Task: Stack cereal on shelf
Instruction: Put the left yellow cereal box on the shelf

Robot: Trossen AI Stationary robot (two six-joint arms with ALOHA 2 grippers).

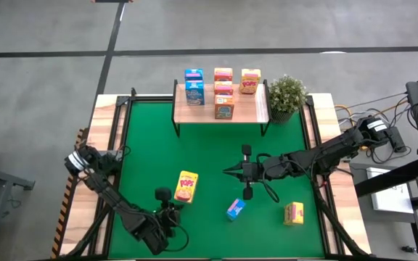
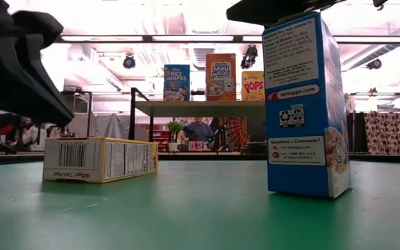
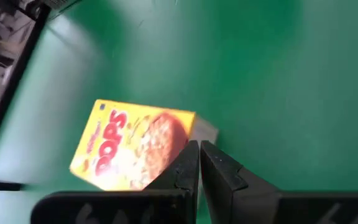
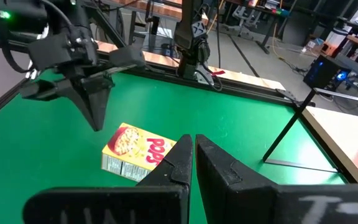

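six cereal boxes already stand on the shelf (image 1: 220, 109) at the far side; three wait on the green mat (image 1: 151, 152): a yellow pops box (image 1: 186, 186) lying flat, a blue box (image 1: 236, 209) upright in the near middle, another yellow box (image 1: 294, 213) near right. my left gripper (image 1: 167, 208) hovers just beside the pops box, fingers pressed together, holding nothing. my right gripper (image 1: 236, 172) hangs mid-mat, also closed and empty. looks like my left gripper is about to tip the flat pops box upright, keeping its fingers shut. potted plant (image 1: 287, 94) sits right of the shelf. cluttered lab beyond, bright ceiling lights.
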